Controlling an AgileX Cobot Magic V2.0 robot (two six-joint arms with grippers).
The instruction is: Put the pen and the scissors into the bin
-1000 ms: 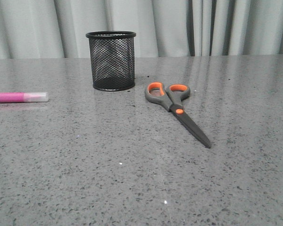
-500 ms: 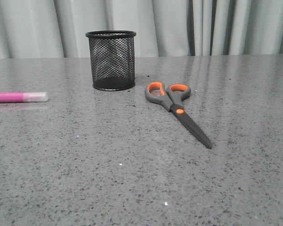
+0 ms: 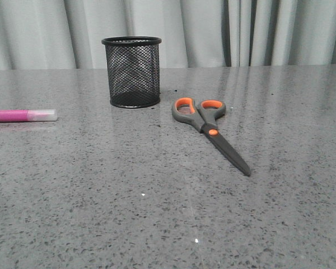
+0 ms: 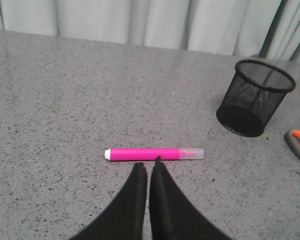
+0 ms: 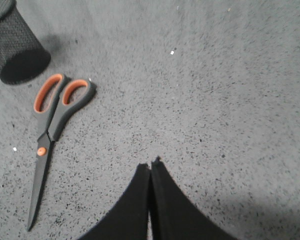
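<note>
Pen point(image 3: 21, 115) and scissors point(image 3: 210, 131) flat (outside bin point(image 3: 132, 72)).

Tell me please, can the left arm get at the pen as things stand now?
Probably yes. The pen lies flat on bare table just ahead of the left gripper, with nothing between them. The fingers are shut, so they must open first.

On the table point(image 3: 101, 196) I see the bin point(image 3: 132, 72) standing farthest back, the scissors point(image 3: 209, 130) lying flat just right and forward of it, and the pen point(image 3: 21, 115) lying well left.
</note>
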